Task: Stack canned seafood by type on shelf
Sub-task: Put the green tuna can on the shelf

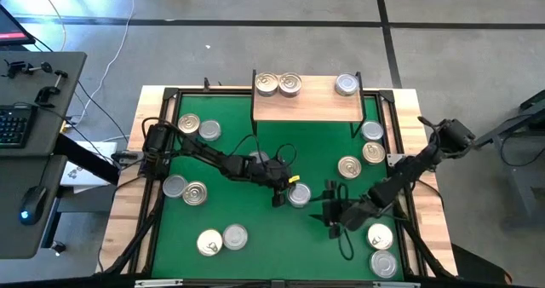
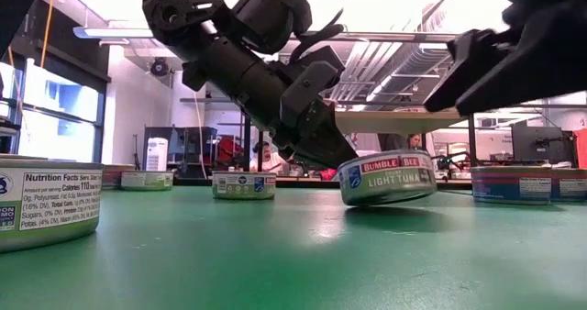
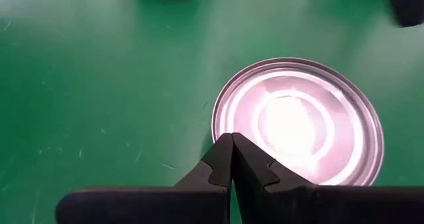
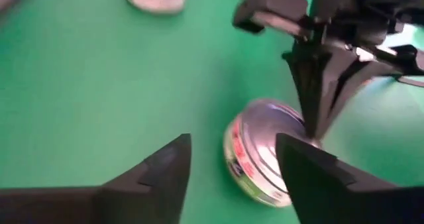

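Note:
A silver-lidded tuna can [image 1: 299, 196] lies on the green mat [image 1: 255, 152] near its middle; in the low view [image 2: 385, 177] it is tipped, one edge on the mat and the other raised. My left gripper [image 3: 232, 141] is shut, its tips on the can's rim. My right gripper [image 4: 233, 141] is open and empty beside the can, on its right-hand side [image 1: 324, 210]. The wooden shelf [image 1: 306, 109] stands at the far edge with two golden-lidded cans [image 1: 278, 84] at its left end and one silver can [image 1: 346, 85] at its right end. My left gripper presses its shut fingertips [image 2: 347, 160] down on the edge of the can's lid [image 3: 225, 128], on the side toward the table's left. The fingers slant down from the left. The can is tilted: the pressed side rests on the mat and the opposite side [image 2: 431, 168] is raised.
Several more cans lie on the mat: pairs at the far left [image 1: 198, 127], mid left [image 1: 185, 190] and near left [image 1: 221, 239], three at the right [image 1: 364, 150], two at the near right [image 1: 381, 249]. Black frame rails [image 1: 162, 152] border the mat.

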Robot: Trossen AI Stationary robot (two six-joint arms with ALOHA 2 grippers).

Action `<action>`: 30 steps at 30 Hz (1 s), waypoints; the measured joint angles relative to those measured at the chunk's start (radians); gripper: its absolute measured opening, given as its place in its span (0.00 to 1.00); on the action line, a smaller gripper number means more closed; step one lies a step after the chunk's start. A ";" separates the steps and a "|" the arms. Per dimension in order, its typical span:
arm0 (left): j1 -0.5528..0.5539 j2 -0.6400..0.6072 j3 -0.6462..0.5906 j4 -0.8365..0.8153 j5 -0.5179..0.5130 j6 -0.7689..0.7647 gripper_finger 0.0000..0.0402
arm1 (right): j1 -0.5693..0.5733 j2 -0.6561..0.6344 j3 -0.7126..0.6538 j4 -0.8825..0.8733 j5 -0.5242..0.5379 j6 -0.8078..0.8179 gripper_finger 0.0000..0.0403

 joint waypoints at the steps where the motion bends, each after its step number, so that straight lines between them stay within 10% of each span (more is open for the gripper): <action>1: 0.000 0.000 0.000 0.000 0.000 0.000 0.00 | -0.008 0.000 0.010 -0.032 -0.012 -0.023 0.59; 13: 0.002 0.001 -0.001 0.000 -0.001 -0.001 0.00 | -0.004 0.036 0.024 -0.061 0.012 -0.438 0.67; 30: 0.007 0.004 -0.003 -0.006 -0.002 -0.014 0.00 | -0.043 0.254 0.024 0.174 0.282 -0.541 0.63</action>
